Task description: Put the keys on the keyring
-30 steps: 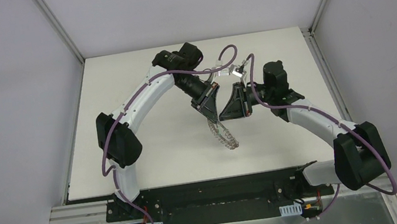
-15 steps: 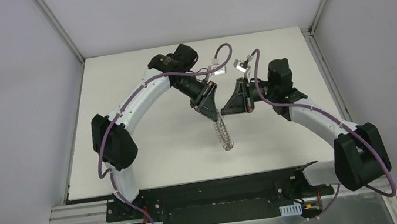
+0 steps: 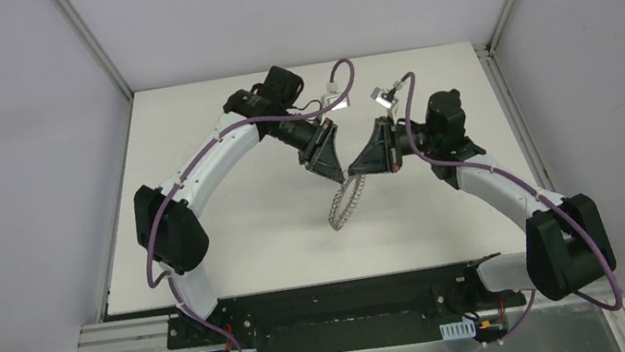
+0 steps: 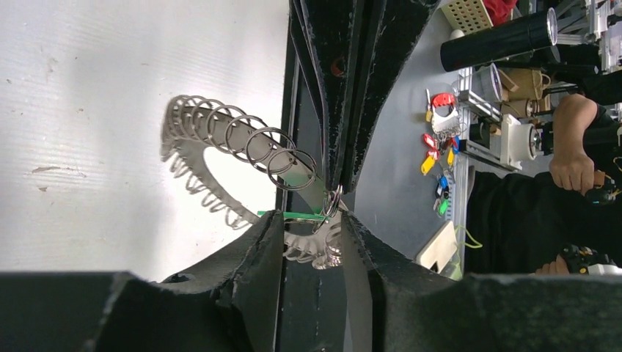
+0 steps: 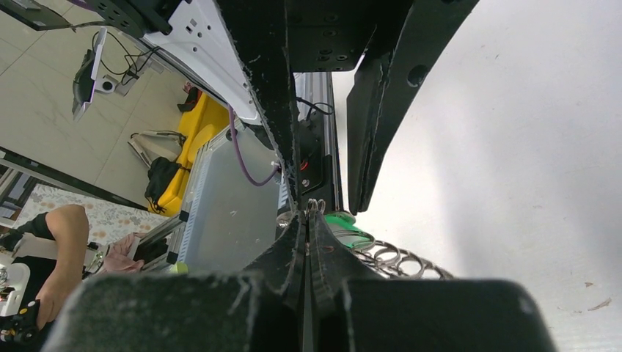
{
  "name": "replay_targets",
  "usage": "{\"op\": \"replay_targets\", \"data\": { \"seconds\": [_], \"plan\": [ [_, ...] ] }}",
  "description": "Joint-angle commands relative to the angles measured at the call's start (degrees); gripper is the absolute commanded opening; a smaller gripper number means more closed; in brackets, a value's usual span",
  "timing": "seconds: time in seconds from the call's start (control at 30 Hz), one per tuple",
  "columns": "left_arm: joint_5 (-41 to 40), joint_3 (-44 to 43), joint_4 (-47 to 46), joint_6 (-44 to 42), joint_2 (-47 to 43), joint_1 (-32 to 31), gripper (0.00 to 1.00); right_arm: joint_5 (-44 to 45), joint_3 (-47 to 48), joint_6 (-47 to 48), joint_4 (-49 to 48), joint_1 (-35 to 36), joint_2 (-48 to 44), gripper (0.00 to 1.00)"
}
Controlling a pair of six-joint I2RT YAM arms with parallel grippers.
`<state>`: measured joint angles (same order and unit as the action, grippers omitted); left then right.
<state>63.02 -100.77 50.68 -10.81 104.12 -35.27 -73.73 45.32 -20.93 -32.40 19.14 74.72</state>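
The keyring (image 3: 346, 204), a flat grey ring fringed with wire loops, hangs above the white table (image 3: 233, 234). My right gripper (image 3: 356, 169) is shut on one of its small wire loops at the top edge; the right wrist view shows this loop pinched at the gripper (image 5: 308, 216). The key's green head (image 5: 345, 220) sits just beside that pinch. In the left wrist view the keyring (image 4: 213, 139) curves out to the left. The green key (image 4: 293, 215) shows edge-on at the tip of my left gripper (image 4: 312, 218), which is open with a stretch of the ring between its parted jaws. The left gripper (image 3: 331, 156) faces the right one closely.
A black base rail (image 3: 337, 301) runs along the table's near edge. Metal frame posts (image 3: 98, 49) and pale walls bound the back and sides. Beyond the table the left wrist view shows a person (image 4: 579, 147) and coloured key tags (image 4: 433, 154).
My left gripper has opened and let go of the keyring, drawing back a little. The ring now hangs from the shut right gripper and has swung left.
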Motion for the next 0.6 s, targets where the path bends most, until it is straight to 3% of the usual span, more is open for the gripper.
{"op": "replay_targets", "data": {
  "seconds": [0.0, 0.13, 0.5, 0.57],
  "plan": [
    [2.82, 0.30, -2.13, 0.71, -1.98, -0.15, 0.33, -0.47, 0.36, -1.04, -4.42, -0.67, -2.37, 0.00],
    [3.79, 1.06, -2.03, 0.72, -2.15, -0.15, 0.20, -0.46, 0.31, -1.04, -4.42, -0.79, -2.30, 0.00],
    [5.28, 2.17, -1.81, 0.51, -2.36, -0.15, 0.00, -0.40, 0.34, -1.04, -4.38, -1.62, -2.47, 0.00],
    [5.55, 2.16, -2.09, 0.86, -2.26, -0.15, 0.00, -0.36, 0.32, -1.04, -4.38, -1.58, -2.47, 0.00]
  ]
}}
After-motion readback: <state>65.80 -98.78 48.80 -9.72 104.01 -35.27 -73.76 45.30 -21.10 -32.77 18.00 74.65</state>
